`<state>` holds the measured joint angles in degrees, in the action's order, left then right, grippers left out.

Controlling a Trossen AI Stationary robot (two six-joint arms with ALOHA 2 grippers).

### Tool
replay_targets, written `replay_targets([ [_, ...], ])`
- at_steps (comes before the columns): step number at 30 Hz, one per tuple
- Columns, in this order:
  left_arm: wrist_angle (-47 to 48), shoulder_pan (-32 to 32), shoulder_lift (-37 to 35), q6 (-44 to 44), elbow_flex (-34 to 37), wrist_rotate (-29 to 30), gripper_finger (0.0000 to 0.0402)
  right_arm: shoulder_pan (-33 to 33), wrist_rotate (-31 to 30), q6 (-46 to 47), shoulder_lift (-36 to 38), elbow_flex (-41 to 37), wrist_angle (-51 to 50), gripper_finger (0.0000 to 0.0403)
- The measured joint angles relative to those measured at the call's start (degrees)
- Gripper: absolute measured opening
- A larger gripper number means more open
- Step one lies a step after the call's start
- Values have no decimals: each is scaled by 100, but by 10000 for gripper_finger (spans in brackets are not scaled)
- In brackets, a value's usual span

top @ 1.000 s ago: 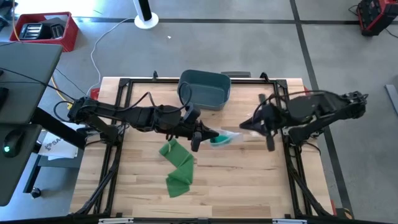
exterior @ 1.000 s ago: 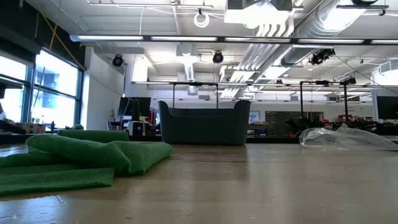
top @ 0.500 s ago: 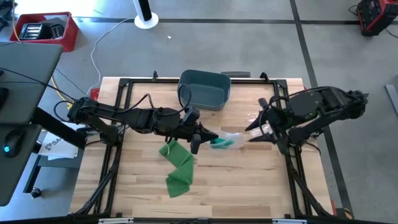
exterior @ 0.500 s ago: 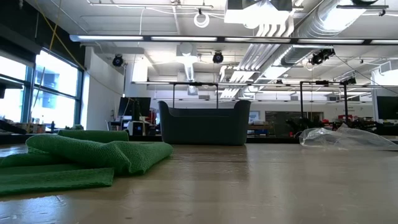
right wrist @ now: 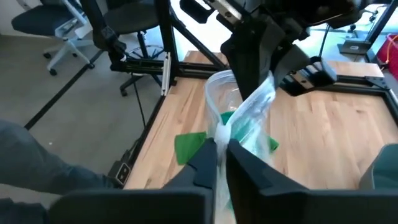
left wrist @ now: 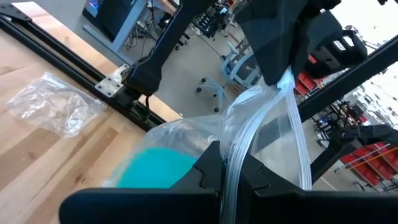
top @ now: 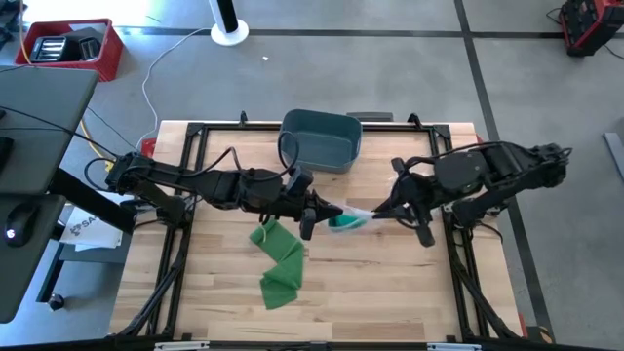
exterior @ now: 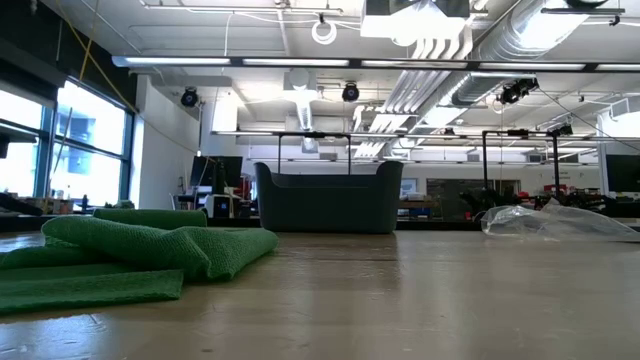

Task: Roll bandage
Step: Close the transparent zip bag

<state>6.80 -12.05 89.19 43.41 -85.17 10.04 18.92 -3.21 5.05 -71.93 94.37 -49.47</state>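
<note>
left gripper [top: 326, 210]: reached in over the middle of the table, fingers [left wrist: 208, 171] pressed together on one edge of the clear plastic bag [top: 353, 218].
right gripper [top: 380, 209]: came in from the other side, fingers [right wrist: 205, 163] pinched shut on the opposite edge of the same bag; both held it between them, above the wood.
bag contents: a teal roll [left wrist: 155, 171] sat inside the clear plastic, seen through the film in the left wrist view; what it was exactly could not be told.
green bandage [top: 278, 258]: lay loose on the table, a crumpled strip running from just under the left gripper toward the near edge, unrolled; in the low view it was a folded heap at the left [exterior: 130, 250].
second plastic bag [exterior: 555, 222]: crumpled and clear, lay on the tabletop at the right of the low view.
bin [top: 322, 141]: dark blue-grey tub stood at the far edge of the table [top: 390, 292], well apart from the bandage.
</note>
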Motion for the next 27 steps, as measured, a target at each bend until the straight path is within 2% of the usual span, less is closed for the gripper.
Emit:
replay_targets([
  [5, -70, 61, 0, 51, 0, 106, 11, -2, -284, 390, 94, 0, -114, 13],
  [10, -348, 191, -14, -523, 0, -34, 62, -1, -375, 732, 117, 0, -258, 5],
  [13, -737, 178, -24, -1608, 0, -82, 100, -2, -346, 949, 114, 0, -350, 1],
  [16, -1630, 8, 4, -3159, 4, 227, 127, 0, -317, 1144, 120, 0, -488, 1],
  [18, -2185, -104, 13, -3762, -2, 463, 140, -2, -320, 1234, 140, -4, -535, 1],
  [23, -2472, -321, 35, -3926, -2, 1119, 162, -2, -535, 1414, 225, -4, -453, 0],
  [27, -2821, -373, 118, -4006, -2, 1157, 179, -17, -525, 1364, 228, -4, -179, 0],
])
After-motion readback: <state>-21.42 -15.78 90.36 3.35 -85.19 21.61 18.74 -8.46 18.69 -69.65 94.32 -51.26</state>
